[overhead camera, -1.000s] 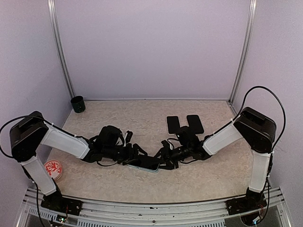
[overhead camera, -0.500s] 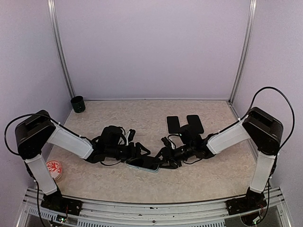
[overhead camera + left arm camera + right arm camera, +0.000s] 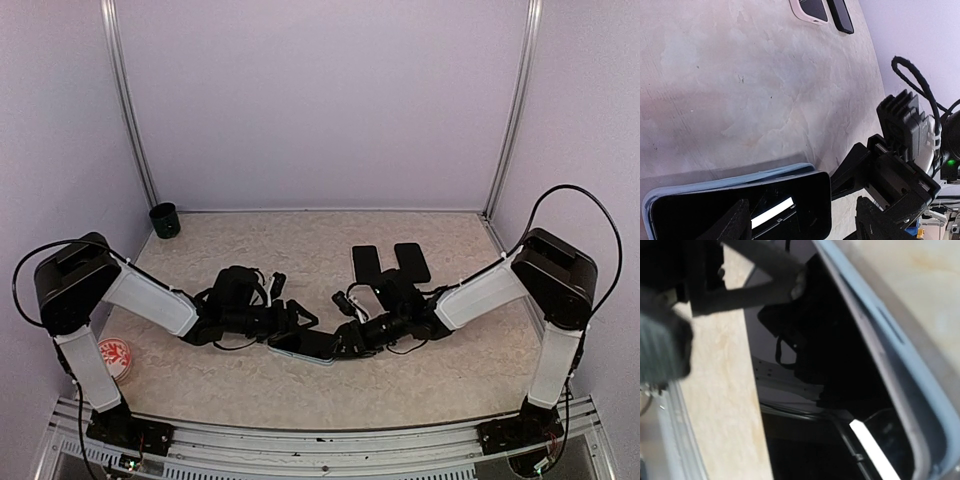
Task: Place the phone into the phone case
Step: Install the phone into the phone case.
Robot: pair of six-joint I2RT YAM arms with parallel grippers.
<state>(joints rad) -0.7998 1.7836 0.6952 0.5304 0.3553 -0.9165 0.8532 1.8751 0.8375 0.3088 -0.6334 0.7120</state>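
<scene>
One phone (image 3: 303, 346) between left tool (image 3: 293, 322), right tool (image 3: 347, 333)

Arms are shifted at the phone (image 3: 303, 346).
Both elbows are swung rightward; more screen is uncovered beside the left gripper (image 3: 296, 320).

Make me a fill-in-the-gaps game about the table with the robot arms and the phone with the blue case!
1. The black-screened phone, edged by a light blue case, lies ___ the left gripper and the right gripper.
2. The small dark round cup stands at the back ___ corner of the beige marbled table.
3. Farther back than the phone, ___ flat dark slabs lie side by side.

Missing words: between; left; two.
</scene>
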